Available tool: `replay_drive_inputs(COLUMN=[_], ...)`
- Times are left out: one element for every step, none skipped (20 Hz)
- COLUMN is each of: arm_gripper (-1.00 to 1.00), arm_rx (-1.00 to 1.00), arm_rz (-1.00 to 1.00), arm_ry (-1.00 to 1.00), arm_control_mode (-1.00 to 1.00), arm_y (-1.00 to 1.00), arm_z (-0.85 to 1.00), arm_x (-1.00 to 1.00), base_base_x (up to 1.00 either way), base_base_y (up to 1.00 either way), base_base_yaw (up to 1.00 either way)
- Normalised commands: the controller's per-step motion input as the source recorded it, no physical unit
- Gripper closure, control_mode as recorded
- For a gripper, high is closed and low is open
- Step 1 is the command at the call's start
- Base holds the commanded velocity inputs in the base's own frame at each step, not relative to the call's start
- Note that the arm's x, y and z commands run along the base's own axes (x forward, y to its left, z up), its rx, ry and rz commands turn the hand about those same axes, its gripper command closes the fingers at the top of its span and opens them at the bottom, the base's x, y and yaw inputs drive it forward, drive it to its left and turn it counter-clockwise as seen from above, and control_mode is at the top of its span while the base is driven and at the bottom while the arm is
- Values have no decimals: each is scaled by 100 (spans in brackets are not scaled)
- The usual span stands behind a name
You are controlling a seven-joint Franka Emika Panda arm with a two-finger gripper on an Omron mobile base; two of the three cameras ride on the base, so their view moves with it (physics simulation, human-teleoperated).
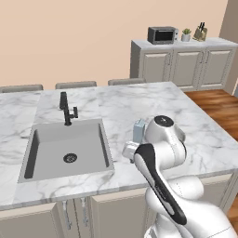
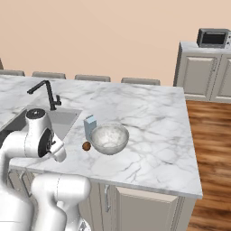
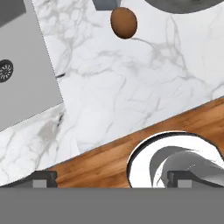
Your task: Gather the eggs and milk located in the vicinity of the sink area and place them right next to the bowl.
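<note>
Seemingly unlettered milk; brown egg beside bowl

A brown egg lies ahead of the open pincer, just beside the upright milk carton and grey-white bowl.

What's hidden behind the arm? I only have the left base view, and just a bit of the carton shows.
Observer: A bowl stands close beside the carton, on its right in the right base view.
Operator: Any eggs near it?
Observer: One brown egg lies on the counter, in front of the carton and close to the bowl's left side.
</note>
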Motion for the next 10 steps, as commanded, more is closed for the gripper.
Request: replay_drive_inputs(arm_gripper=[-100, -100, -100, -100, -100, -100, -100, -100, -100, -100], arm_rx=[0, 0, 0, 0, 0, 0, 0, 0, 0, 0], arm_rz=[0, 0, 0, 0, 0, 0, 0, 0, 0, 0], arm_ry=[0, 0, 0, 0, 0, 0, 0, 0, 0, 0], arm_control_mode=[-100, -100, -100, -100, -100, -100, -100, -100, -100, -100], arm_y=[0, 0, 0, 0, 0, 0, -2, -4, -10, -10], arm_z=[-17, -15, -14, -14, -14, -10, -6, -4, -3, -3], arm_x=[-100, -100, -100, -100, -100, -79, -48, -24, -2, 0], base_base_x=[0, 0, 0, 0, 0, 0, 0, 0, 0, 0], base_base_y=[0, 0, 0, 0, 0, 0, 0, 0, 0, 0], base_base_yaw=[0, 0, 0, 0, 0, 0, 0, 0, 0, 0])
